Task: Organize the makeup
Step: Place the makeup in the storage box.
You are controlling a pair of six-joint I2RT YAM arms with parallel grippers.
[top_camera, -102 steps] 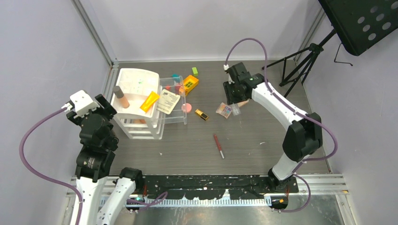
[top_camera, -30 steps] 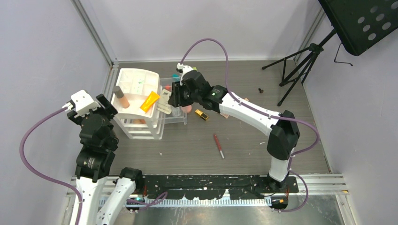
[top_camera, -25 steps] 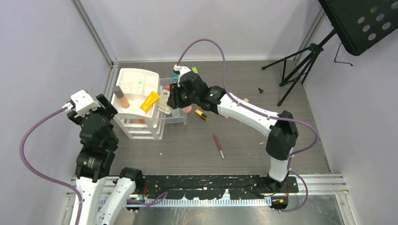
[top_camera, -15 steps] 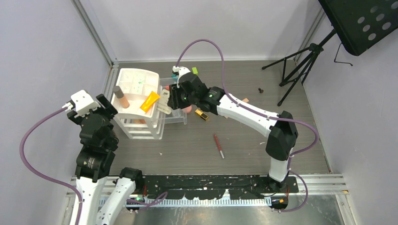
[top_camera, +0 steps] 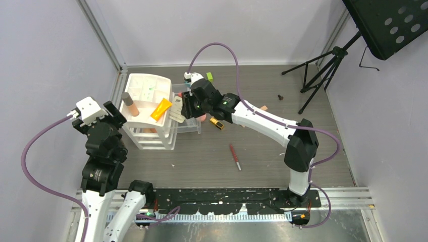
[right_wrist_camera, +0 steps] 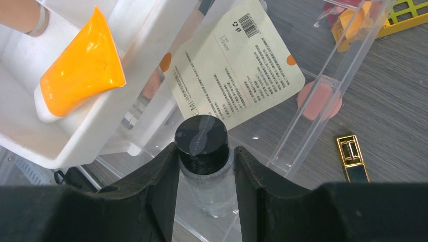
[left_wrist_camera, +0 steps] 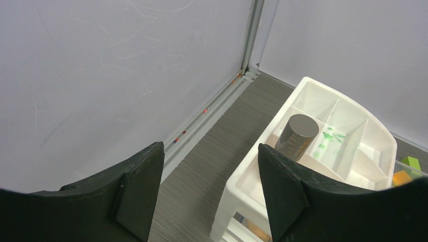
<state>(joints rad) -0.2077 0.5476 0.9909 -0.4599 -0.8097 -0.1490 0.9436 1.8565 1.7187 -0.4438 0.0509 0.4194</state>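
Observation:
My right gripper (top_camera: 188, 108) is shut on a small clear bottle with a black cap (right_wrist_camera: 202, 138), held upright over the clear organizer (right_wrist_camera: 348, 55). An orange tube (right_wrist_camera: 81, 75) and a beige tube (left_wrist_camera: 298, 136) sit in the white organizer (top_camera: 146, 83). A printed white sachet (right_wrist_camera: 237, 65) lies on the clear organizer, with a pink compact (right_wrist_camera: 318, 98) beyond it. A gold-black lipstick (top_camera: 217, 123) and a red pencil (top_camera: 234, 156) lie on the table. My left gripper (left_wrist_camera: 211, 151) is open and empty, left of the white organizer.
A yellow toy brick (right_wrist_camera: 409, 12) and a green block (top_camera: 209, 76) lie behind the clear organizer. A black tripod (top_camera: 313, 75) stands at the back right. Grey walls close the left and back sides.
My right arm has swung left from the table's right side to the organizers with the bottle, edging further left in the last second. The left arm has not moved.

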